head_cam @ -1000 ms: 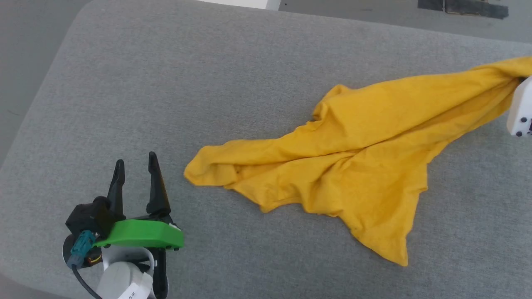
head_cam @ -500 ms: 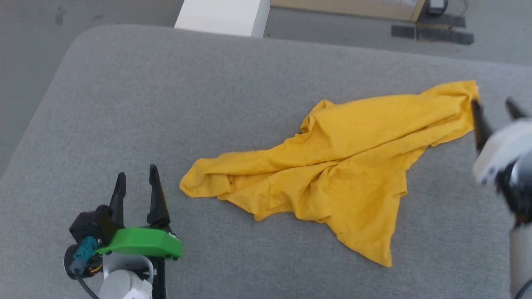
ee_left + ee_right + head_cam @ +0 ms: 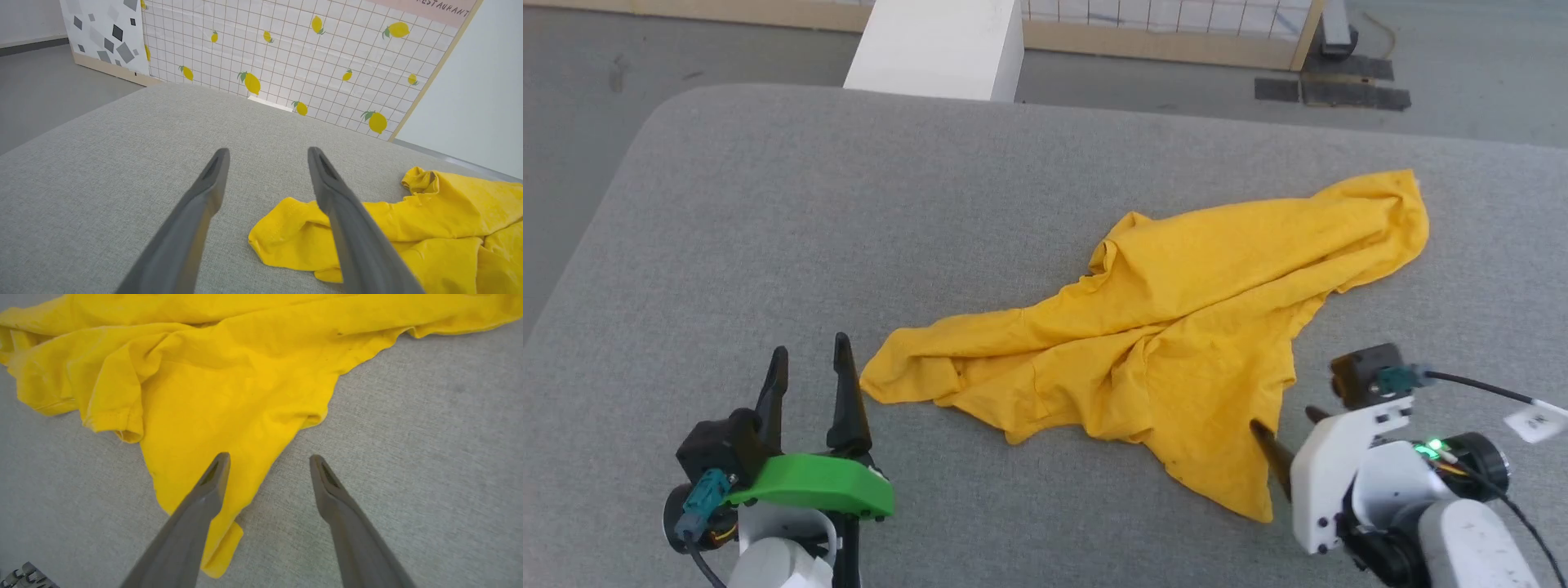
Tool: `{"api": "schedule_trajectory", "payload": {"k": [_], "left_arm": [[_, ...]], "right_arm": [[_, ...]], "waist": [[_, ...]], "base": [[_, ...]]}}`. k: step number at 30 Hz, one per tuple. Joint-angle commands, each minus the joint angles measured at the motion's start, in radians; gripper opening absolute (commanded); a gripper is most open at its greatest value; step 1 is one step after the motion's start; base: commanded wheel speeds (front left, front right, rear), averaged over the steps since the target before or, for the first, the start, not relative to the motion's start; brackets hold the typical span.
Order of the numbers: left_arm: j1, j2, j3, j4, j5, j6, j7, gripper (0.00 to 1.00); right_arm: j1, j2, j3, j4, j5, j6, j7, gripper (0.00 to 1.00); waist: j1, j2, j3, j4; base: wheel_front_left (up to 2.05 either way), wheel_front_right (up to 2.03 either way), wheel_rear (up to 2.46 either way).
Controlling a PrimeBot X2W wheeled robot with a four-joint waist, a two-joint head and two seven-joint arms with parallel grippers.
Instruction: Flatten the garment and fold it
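Observation:
The mustard-yellow garment (image 3: 1168, 343) lies crumpled on the grey padded surface, plain side showing, stretched from lower left to upper right. My left gripper (image 3: 810, 349) stands open at the lower left, just left of the garment's nearest bunched end (image 3: 408, 232), and holds nothing. My right gripper (image 3: 1286, 420) is open at the lower right, beside the garment's pointed lower corner. In the right wrist view the garment (image 3: 229, 375) spreads ahead of the right gripper (image 3: 269, 458), whose left finger (image 3: 204, 498) lies over that corner. Between the open fingers of the left gripper (image 3: 268, 152) is bare surface.
The grey padded surface (image 3: 849, 204) has rounded edges, with grey floor beyond on the left and far sides. A white box (image 3: 935, 49) stands past the far edge. A lemon-patterned panel (image 3: 306, 53) and dark floor mats (image 3: 1327, 90) lie further back.
My right gripper opened and let go of the garment's far right end, then came down to the lower right corner. The lifted end dropped onto the surface. The head camera tilted up.

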Motion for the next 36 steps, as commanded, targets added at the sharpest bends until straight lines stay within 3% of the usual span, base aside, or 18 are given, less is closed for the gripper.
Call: {"api": "schedule_trajectory", "payload": {"k": [1,9,10,11,17,24,27,30,31,36], "left_arm": [[0.006,0.002,-0.002,-0.002,-0.004,0.005,0.001,1.0],[-0.009,0.002,-0.006,0.01,-0.013,0.003,-0.001,1.0],[-0.01,0.002,-0.006,0.011,-0.013,0.004,-0.002,1.0],[-0.01,0.002,-0.006,0.012,-0.014,0.006,-0.003,1.0],[-0.01,0.003,-0.005,0.018,-0.021,0.008,-0.006,1.0],[-0.019,0.005,-0.011,0.022,-0.026,0.005,-0.006,1.0],[-0.028,0.006,-0.014,0.028,-0.03,0.001,-0.006,1.0],[-0.033,0.007,-0.016,0.036,-0.034,0.0,-0.006,1.0],[-0.033,0.007,-0.016,0.038,-0.035,0.0,-0.006,1.0],[-0.032,0.012,-0.021,0.051,-0.038,0.0,-0.001,1.0]], "right_arm": [[-0.01,-0.001,0.014,0.006,-0.009,-0.001,0.023,1.0],[-0.068,-0.025,0.122,0.096,-0.047,-0.001,0.096,1.0],[-0.073,-0.031,0.127,0.101,-0.046,-0.001,0.092,0.33],[-0.074,-0.043,0.135,0.105,-0.047,-0.001,0.094,0.0],[-0.076,-0.124,0.064,0.05,0.02,-0.001,0.113,0.0],[-0.131,-0.297,-0.157,-0.003,-0.002,-0.001,0.204,0.0],[-0.159,-0.335,-0.207,0.034,-0.024,-0.001,0.228,0.0],[-0.177,-0.327,-0.235,0.073,-0.042,-0.001,0.239,0.04],[-0.182,-0.316,-0.243,0.08,-0.039,-0.001,0.23,1.0],[-0.194,-0.236,-0.333,0.067,-0.036,-0.001,0.091,1.0]], "waist": [[0.0001,-0.0001,0.013,0.009],[0.0001,-0.0001,0.05,0.031],[0.0001,-0.0001,0.051,0.032],[0.0001,-0.0001,0.051,0.033],[0.0001,-0.0001,0.045,0.027],[0.0001,-0.0001,0.05,0.019],[0.0001,-0.0001,0.058,0.022],[0.0001,-0.0001,0.065,0.024],[0.0001,-0.0001,0.065,0.024],[0.0001,-0.0001,0.046,0.025]], "base": [[0.0,0.0,0.0],[0.0,0.0,0.0],[0.0,0.0,0.0],[0.0,0.0,0.0],[0.0,0.0,0.0],[0.0,0.0,0.0],[0.0,0.0,0.0],[0.0,0.0,0.0],[0.0,0.0,0.0],[0.0,0.0,0.0]]}}
